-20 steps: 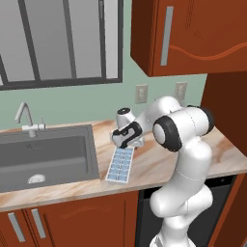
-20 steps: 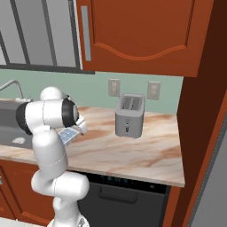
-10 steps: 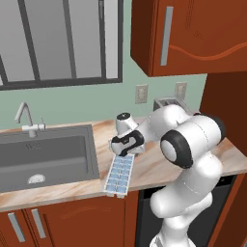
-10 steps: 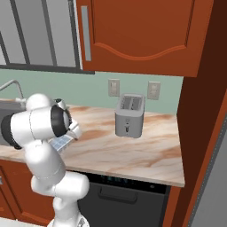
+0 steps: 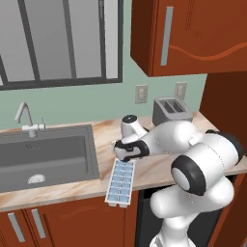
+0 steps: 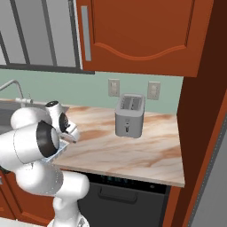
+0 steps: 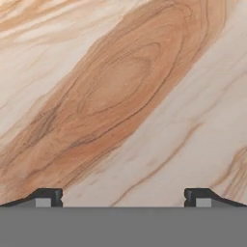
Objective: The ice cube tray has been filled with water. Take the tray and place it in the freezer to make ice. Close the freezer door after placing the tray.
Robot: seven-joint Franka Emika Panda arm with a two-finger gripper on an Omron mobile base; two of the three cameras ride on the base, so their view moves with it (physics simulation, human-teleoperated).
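Observation:
The ice cube tray (image 5: 120, 182) is a narrow white tray with two rows of pale-blue cells. It hangs tilted, its near end past the counter's front edge. My gripper (image 5: 127, 155) holds its far end, fingers spread across the tray's width. From the right base view the gripper (image 6: 71, 134) sits beside my forearm, with a sliver of the tray (image 6: 61, 150) below it. In the hand view the gripper (image 7: 123, 198) looks down on the marbled counter (image 7: 120, 96); the tray itself is hidden there. The freezer and its door are out of view.
A steel sink (image 5: 43, 157) with a faucet (image 5: 26, 120) lies left of the tray. A toaster (image 6: 130, 115) stands at the back of the counter. Red wall cabinets (image 6: 133, 31) hang overhead. A black dishwasher (image 6: 124, 195) sits under the counter.
The arm has drawn the tray from the middle of the counter toward the front edge, so it now overhangs the edge. My elbow has swung lower and to the right.

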